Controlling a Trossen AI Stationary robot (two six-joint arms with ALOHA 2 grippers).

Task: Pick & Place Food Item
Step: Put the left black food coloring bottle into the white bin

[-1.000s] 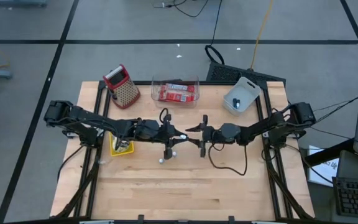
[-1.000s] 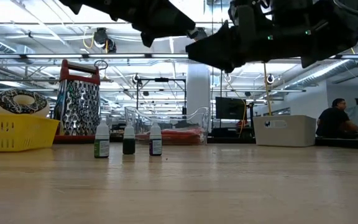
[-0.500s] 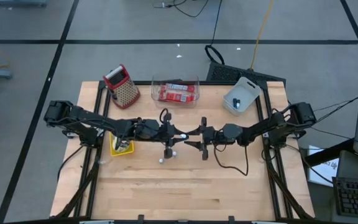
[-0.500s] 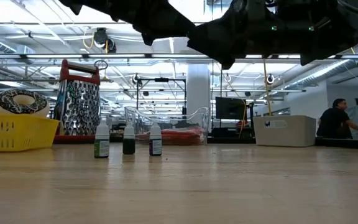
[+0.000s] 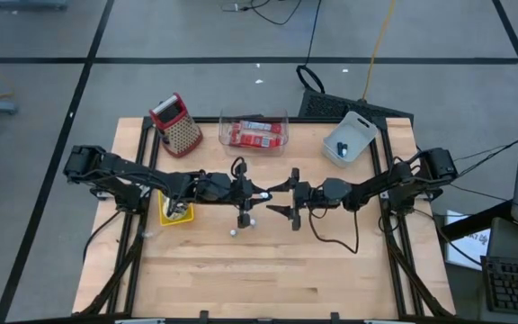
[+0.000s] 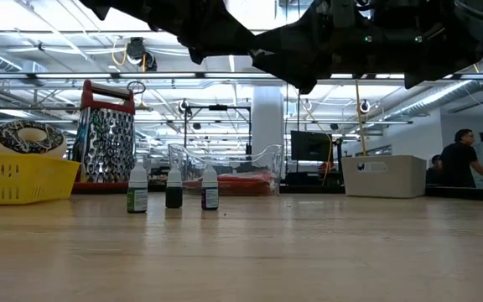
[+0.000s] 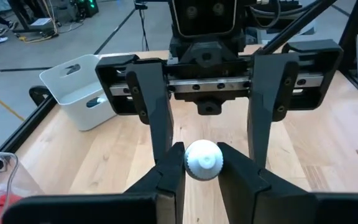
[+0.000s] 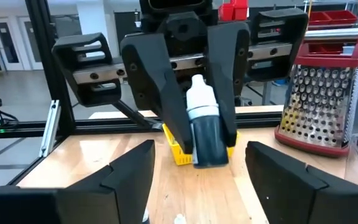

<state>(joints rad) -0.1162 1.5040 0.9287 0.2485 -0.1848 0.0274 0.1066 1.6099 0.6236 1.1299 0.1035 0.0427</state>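
The counter [image 5: 268, 270] carried everything, with both arms stretched in from its sides to meet nose to nose over the middle. Along the far edge stood the grater [image 5: 176, 125], a clear tray [image 5: 254, 131] of red packets and a white bin [image 5: 350, 139]; a yellow basket [image 5: 175, 212] lay under the left arm. Three small bottles [image 6: 173, 188] waited upright in a row. The left tool [image 7: 201, 163] was clamped on a dropper bottle [image 8: 205, 124], cap pointing up, seemingly offered for a handover. The right tool [image 8: 199, 163] faced it with its jaws spread wide either side, clear of the bottle, probably poised to take it.
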